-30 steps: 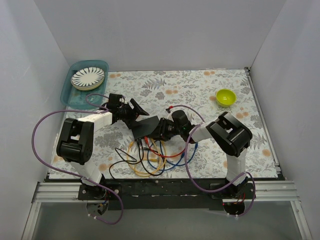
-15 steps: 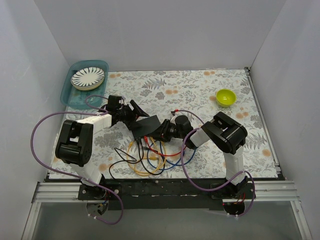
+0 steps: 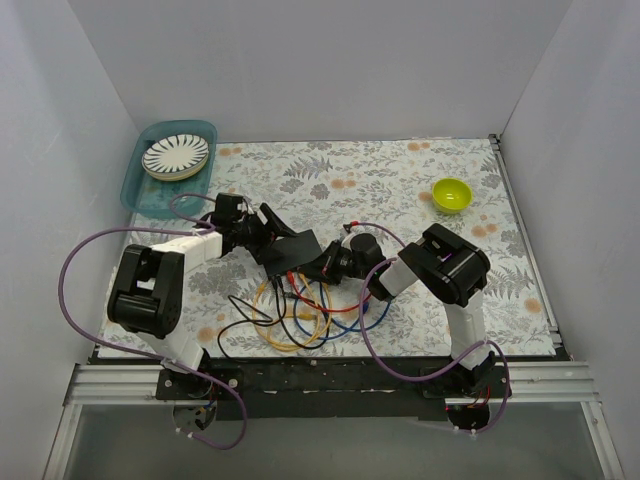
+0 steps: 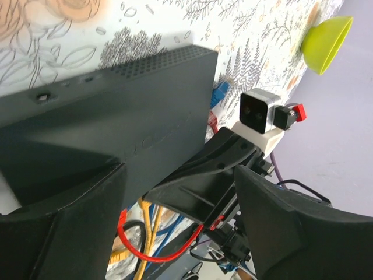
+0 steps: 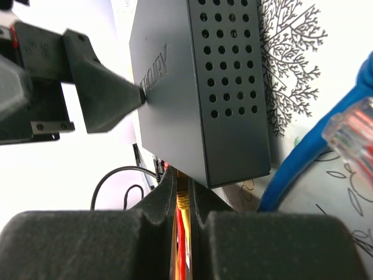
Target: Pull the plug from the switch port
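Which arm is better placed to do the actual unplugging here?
Right. The right gripper sits at the switch's socket edge, jaws nearly shut on a yellow plug. The left gripper braces the switch from the opposite side.

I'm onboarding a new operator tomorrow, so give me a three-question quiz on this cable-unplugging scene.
1. True or false: the left gripper holds the switch.
2. The right gripper fingers are closed on: A) the yellow plug, B) the loose blue cable, C) the green bowl.
3. Fill in: the striped plate sits in the blue ____.

Key: 1 false; 2 A; 3 tray.
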Controlling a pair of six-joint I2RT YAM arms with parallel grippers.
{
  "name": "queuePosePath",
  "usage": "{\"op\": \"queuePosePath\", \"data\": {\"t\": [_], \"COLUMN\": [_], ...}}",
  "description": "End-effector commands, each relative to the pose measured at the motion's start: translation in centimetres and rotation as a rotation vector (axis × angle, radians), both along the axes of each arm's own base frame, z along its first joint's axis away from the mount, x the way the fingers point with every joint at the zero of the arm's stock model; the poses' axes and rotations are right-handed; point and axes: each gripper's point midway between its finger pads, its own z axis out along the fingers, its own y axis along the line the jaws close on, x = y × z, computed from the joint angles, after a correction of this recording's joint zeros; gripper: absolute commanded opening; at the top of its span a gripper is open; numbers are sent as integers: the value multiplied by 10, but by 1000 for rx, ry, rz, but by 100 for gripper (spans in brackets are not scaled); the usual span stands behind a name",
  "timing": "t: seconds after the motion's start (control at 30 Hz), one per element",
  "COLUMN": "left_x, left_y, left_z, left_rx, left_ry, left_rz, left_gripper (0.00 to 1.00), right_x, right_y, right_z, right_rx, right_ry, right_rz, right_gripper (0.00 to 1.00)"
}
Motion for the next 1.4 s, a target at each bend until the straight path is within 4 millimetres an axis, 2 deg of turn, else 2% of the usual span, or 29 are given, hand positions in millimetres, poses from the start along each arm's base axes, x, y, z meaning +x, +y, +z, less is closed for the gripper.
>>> {"op": "queuePosePath", "data": {"t": [0.0, 0.07, 0.27, 0.43, 0.8, 0.93, 1.1, 1.37], "left_x": [-18, -23, -37, -48, -62, -59, -48, -27], "left_y": [1, -2, -16, -21, -21, -13, -12, -15], "left_z": [20, 33, 47, 24, -11, -32, -47, -48], "left_rx": [-29, -67, -122, -104, -55, 15, 52, 72], "left_ry": [8, -15, -27, 15, 71, 122, 155, 145], "left_rz": [7, 2, -25, -56, -92, -56, -39, -25], "left_gripper": [74, 75, 75, 75, 75, 74, 73, 73], "right_x": [6, 3, -4, -7, -5, -8, -17, -50], "right_y": [4, 3, 3, 1, 5, 5, 2, -11], "right_z": [17, 15, 4, -3, -2, 0, 0, -18], "right_rx": [53, 34, -36, -64, -95, -114, -159, -195], "right_ry": [-74, -76, -85, -75, -102, -118, -147, -106], "right_rz": [-8, 6, 74, 94, 126, 150, 198, 277], "right_gripper": [1, 1, 1, 1, 1, 1, 1, 1]}}
